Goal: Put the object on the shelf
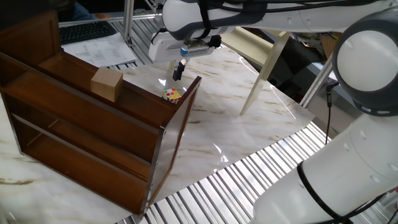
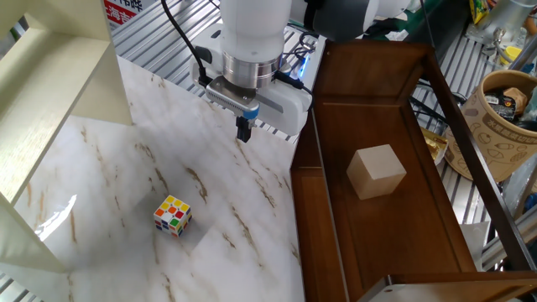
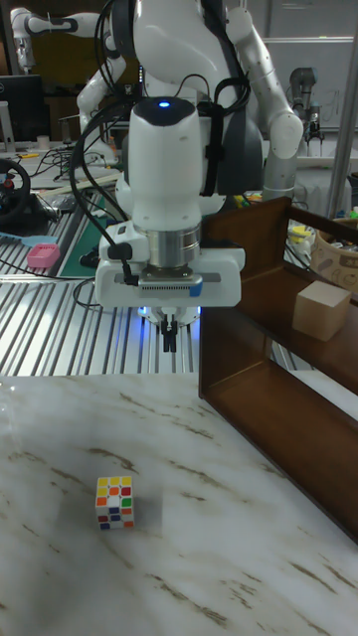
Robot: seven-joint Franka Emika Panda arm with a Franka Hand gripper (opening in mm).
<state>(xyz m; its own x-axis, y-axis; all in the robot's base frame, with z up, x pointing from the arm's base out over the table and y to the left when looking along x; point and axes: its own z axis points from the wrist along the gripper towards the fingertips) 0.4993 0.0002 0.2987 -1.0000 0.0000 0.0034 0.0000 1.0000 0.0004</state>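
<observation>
The small multicoloured Rubik's cube [image 2: 173, 216] [image 3: 114, 503] [image 1: 173, 95] rests on the marble table, a short way from the dark brown shelf [image 2: 394, 126] [image 1: 74, 134] [image 3: 288, 397]. My gripper [image 2: 243, 131] [image 3: 171, 340] [image 1: 178, 71] hangs above the table, well behind the cube and close to the shelf's side panel. Its black fingers are pressed together with nothing between them. The cube is free, not touched by anything.
A plain tan wooden block [image 2: 377, 171] [image 1: 106, 84] sits on a shelf tier. A cream-white legged frame [image 2: 50, 109] [image 1: 264, 68] stands over the table's other side. A patterned bin [image 2: 503, 117] with clutter stands beyond the shelf.
</observation>
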